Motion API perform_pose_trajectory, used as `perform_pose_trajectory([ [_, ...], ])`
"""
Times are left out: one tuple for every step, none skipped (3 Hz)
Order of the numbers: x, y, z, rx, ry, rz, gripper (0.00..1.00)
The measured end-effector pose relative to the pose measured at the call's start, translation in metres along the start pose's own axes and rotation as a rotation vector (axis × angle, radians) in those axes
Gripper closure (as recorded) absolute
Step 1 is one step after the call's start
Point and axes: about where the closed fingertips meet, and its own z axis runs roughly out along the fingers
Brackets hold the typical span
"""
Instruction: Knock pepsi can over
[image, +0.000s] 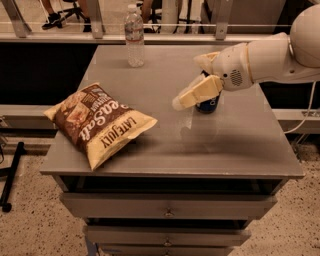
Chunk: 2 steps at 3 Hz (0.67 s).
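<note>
The pepsi can (208, 104) is a small dark blue can standing upright on the grey table (165, 135), right of centre. Only its lower part shows, because my gripper is in front of it. My gripper (182, 102) is cream coloured and reaches in from the right on a white arm (260, 60). It hangs well above the table top, with its tip pointing left and down, a little left of the can. I cannot tell whether it touches the can.
A brown and yellow chip bag (97, 122) lies on the left half of the table. A clear plastic water bottle (134, 36) stands at the far edge. Drawers (167, 212) sit below the table top. A rail runs behind the table.
</note>
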Motion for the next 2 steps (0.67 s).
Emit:
perform_pose_trajectory([
  [-0.005, -0.010, -0.007, 0.020, -0.015, -0.014, 0.00],
  [-0.017, -0.024, -0.016, 0.049, -0.031, -0.045, 0.00],
])
